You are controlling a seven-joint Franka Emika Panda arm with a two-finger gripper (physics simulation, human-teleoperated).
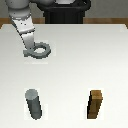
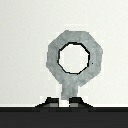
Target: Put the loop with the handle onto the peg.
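One white table (image 1: 75, 60) carries one tool (image 1: 27, 51), one peg (image 1: 34, 104), one brown block (image 1: 95, 104) and one loop with the handle (image 1: 41, 50). The tool clenches the loop's handle, ring lying flat just beyond its fingertips (image 2: 51, 103), which are largely cut off in the wrist view. Peg and block stand well apart from the tool.

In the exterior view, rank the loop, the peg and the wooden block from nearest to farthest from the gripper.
1. The loop with the handle: at the gripper, its handle between the fingertips.
2. The peg: upright, toward the exterior view's lower left.
3. The brown wooden block: toward the lower right, farthest.
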